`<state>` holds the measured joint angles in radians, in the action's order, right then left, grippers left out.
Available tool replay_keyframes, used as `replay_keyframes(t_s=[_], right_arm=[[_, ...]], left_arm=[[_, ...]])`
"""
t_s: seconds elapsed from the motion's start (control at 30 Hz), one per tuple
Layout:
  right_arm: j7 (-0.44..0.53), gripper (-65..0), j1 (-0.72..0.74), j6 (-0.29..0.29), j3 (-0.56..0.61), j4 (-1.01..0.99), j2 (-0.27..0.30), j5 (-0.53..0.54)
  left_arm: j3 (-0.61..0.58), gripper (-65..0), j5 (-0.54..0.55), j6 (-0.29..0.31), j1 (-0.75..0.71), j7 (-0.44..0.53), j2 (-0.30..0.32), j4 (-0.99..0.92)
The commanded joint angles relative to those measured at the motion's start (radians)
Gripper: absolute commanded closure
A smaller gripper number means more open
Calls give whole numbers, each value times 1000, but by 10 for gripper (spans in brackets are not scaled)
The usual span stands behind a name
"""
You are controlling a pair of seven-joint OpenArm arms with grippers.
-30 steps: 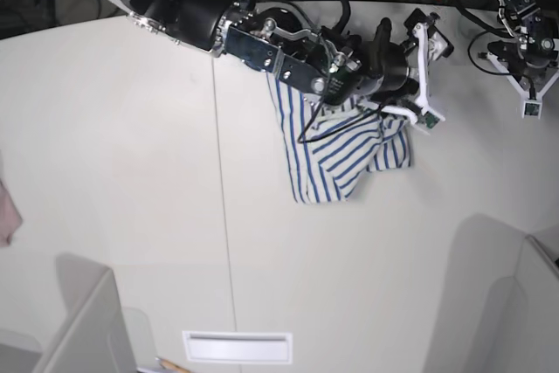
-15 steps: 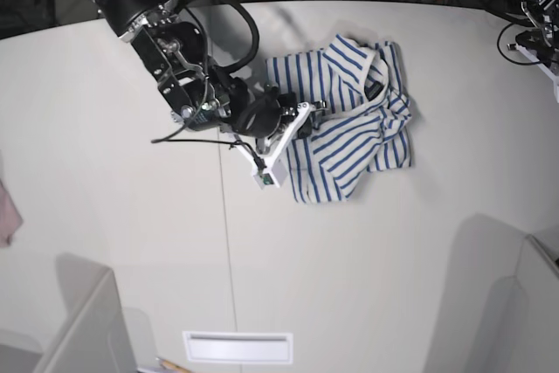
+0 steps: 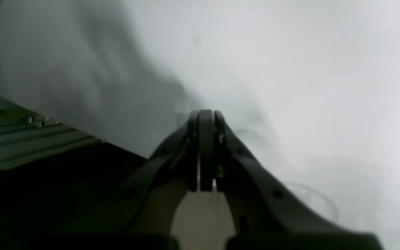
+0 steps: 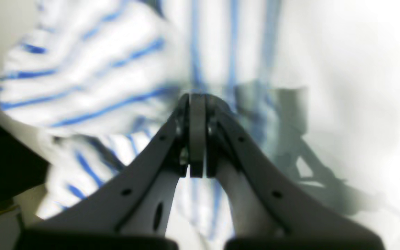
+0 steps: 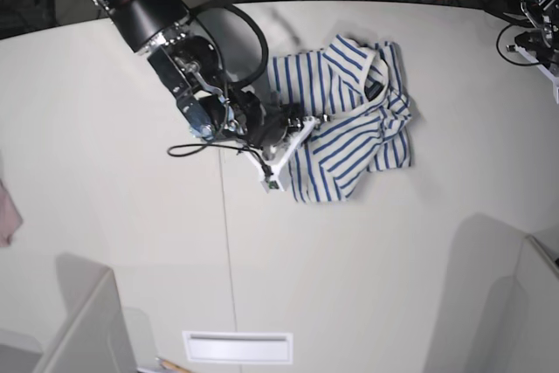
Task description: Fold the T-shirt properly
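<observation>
Blue-striped white T-shirt [image 5: 349, 120], seemingly crumpled

We see the T-shirt [image 5: 349, 120] lying bunched on the bench [image 5: 393, 259], toward its far side. Taking the T-shirt as our mark, the right hand [image 5: 278, 168] sits at its near-left edge, over the bench beside the cloth. The left hand [image 3: 201, 118] is well apart from the T-shirt, over bare bench. A cloth scrap [image 5: 7, 216] lies far to the T-shirt's left, at the bench edge.

Pale table [image 5: 367, 259] (seam down it); pinkish cloth [image 5: 7, 211] at edge.
</observation>
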<state>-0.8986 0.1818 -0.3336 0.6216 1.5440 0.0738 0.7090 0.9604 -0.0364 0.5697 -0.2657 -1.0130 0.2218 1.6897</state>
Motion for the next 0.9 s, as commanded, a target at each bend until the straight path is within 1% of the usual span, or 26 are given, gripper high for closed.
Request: replay_keyframes(t_s=[0.0,0.13,0.27,0.3,0.37,0.47,0.53,0.6,0.63,0.67,0.7,0.8,0.87], right_arm=[[14,0,25,4,-1,11,-22,10],[14,0,55,4,-1,-29,-76,10],[23,0,88,6,5,-92,-157,10],[28,0,97,6,31,-106,-179,8],[85,0,129,6,110,-133,-205,14],[207,0,186,6,258,-168,-220,31],[307,0,218,6,321,-173,-220,90],[402,0,253,6,353,-168,-217,166],[414,0,272,6,361,-165,-216,199],[405,0,293,6,360,-162,-210,226],[376,0,312,1,360,-152,-196,240],[256,0,333,-14,353,-92,-139,243],[189,0,324,-78,334,-55,-105,242]], left_arm=[[6,0,-4,-4,1,7,20,16],[6,0,-4,-4,1,7,18,16],[6,0,-4,-4,1,7,18,16],[6,0,-4,-4,1,7,18,16],[6,0,-4,-4,3,7,18,17],[6,0,-4,-4,3,7,17,17],[9,0,-4,-4,3,7,17,17],[10,0,-4,-4,3,7,17,16],[10,0,-4,-4,3,7,18,16],[10,0,-4,-4,3,7,20,16],[10,0,-4,-4,3,7,20,16],[12,0,-4,-4,21,7,20,16],[12,0,-4,-4,29,7,20,13]])
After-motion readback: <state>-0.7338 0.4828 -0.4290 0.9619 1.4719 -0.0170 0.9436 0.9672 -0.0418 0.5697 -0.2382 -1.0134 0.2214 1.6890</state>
